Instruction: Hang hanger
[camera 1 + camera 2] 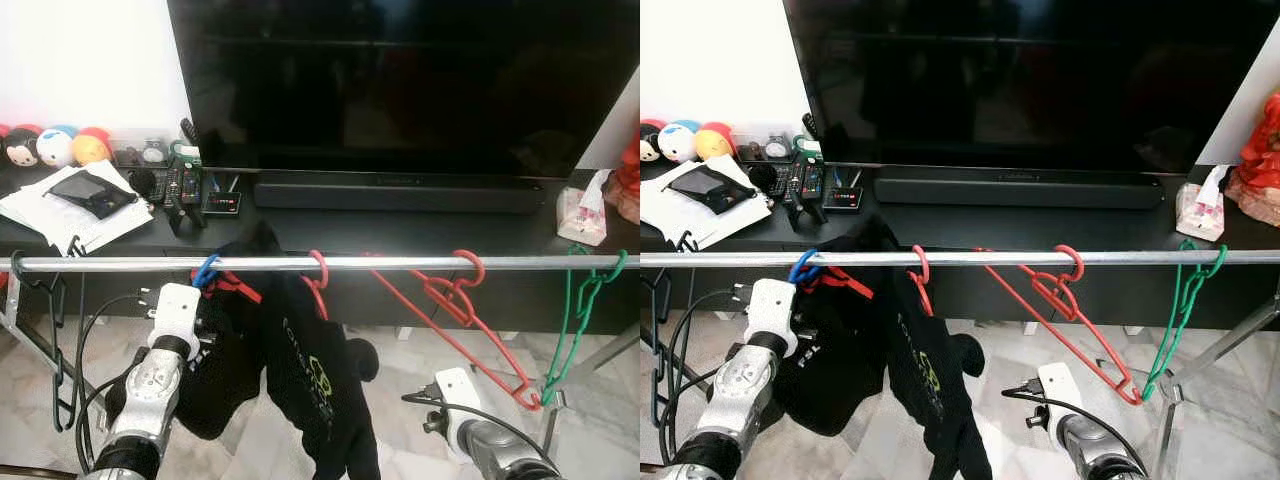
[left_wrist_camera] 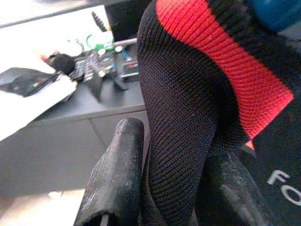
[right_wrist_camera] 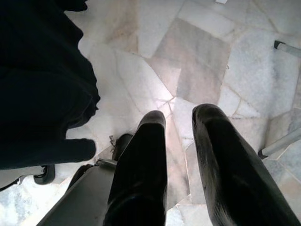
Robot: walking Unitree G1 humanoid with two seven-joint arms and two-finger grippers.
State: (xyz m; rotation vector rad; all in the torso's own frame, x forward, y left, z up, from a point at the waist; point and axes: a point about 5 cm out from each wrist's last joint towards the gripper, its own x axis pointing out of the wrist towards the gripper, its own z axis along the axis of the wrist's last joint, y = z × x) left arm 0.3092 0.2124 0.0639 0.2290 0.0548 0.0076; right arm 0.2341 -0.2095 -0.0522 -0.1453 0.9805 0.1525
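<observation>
Rail (image 1: 400,263) runs left-right across foreground, before desk (image 1: 420,228). TV (image 1: 400,85) on desk at back, soundbar (image 1: 398,194) just before it. Papers (image 1: 70,210) on desk far left, pouch (image 1: 90,192) on top; plush toys (image 1: 50,146) behind papers; remotes (image 1: 180,185) between papers and soundbar. Tissue pack (image 1: 582,215) on desk far right. On rail, left to right: garment (image 1: 300,370) on hanger (image 1: 207,271), second hook (image 1: 319,272), tilted hangers (image 1: 450,300), end hanger (image 1: 580,300) at right. Left tool (image 2: 160,188) pinching garment below rail; right tool (image 3: 188,165) low over floor (image 3: 197,70), right of garment.
</observation>
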